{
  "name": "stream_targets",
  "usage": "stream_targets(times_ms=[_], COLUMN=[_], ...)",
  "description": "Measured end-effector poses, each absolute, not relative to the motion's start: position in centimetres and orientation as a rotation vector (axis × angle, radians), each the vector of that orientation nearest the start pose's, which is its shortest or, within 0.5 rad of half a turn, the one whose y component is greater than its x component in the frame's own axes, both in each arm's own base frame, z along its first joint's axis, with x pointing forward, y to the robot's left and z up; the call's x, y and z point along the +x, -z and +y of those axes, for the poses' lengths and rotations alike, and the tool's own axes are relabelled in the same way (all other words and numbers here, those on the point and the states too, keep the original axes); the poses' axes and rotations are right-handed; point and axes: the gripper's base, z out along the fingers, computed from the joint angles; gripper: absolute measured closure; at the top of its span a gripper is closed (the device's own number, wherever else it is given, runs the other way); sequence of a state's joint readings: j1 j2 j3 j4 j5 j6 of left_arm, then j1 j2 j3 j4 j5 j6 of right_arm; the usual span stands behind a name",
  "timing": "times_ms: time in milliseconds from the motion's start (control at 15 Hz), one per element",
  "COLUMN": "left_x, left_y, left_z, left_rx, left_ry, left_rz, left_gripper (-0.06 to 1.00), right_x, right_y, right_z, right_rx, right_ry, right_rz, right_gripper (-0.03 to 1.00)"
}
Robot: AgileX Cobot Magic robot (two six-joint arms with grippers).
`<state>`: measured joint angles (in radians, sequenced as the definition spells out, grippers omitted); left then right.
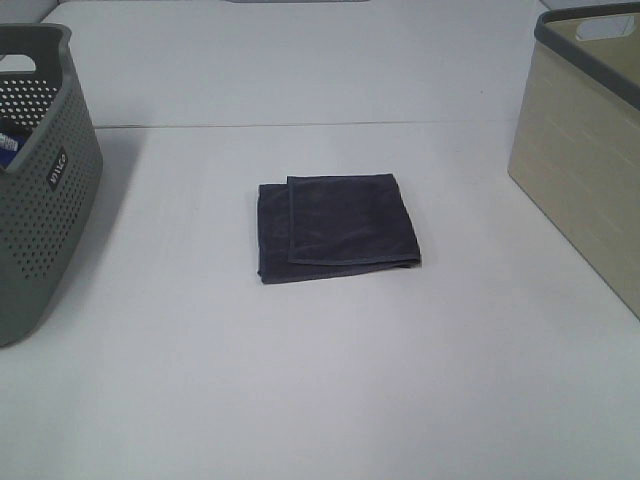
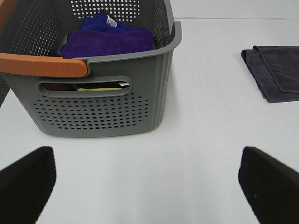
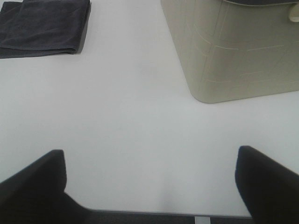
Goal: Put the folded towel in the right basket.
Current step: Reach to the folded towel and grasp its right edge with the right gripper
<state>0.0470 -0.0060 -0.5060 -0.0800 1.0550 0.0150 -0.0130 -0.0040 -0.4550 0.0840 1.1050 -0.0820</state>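
Note:
A dark grey folded towel (image 1: 335, 228) lies flat in the middle of the white table. It also shows in the left wrist view (image 2: 275, 70) and in the right wrist view (image 3: 44, 25). The beige right basket (image 1: 590, 150) stands at the right edge of the table, also in the right wrist view (image 3: 238, 51). My left gripper (image 2: 147, 186) is open and empty, well above the table near the grey basket. My right gripper (image 3: 149, 186) is open and empty near the table's front edge. Neither gripper shows in the exterior high view.
A grey perforated basket (image 1: 40, 170) stands at the left, holding purple and blue cloths (image 2: 110, 37) and an orange handle (image 2: 44, 65). The table's front edge (image 3: 154, 215) shows under my right gripper.

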Motion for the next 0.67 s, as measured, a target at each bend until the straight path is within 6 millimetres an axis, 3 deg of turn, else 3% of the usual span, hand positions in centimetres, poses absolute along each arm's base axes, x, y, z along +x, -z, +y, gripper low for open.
stream_targets(times_ms=[667], left_x=[-0.61], left_y=[-27.96], left_z=[-0.66], left_rx=[-0.028], left_ry=[0.056], left_rz=[2.024], left_gripper=[-0.05], right_x=[-0.27], right_y=[-26.14], right_z=[0.69], right_rx=[-0.077], right_ry=[-0.046], right_rz=[2.125], right_gripper=[0.02])
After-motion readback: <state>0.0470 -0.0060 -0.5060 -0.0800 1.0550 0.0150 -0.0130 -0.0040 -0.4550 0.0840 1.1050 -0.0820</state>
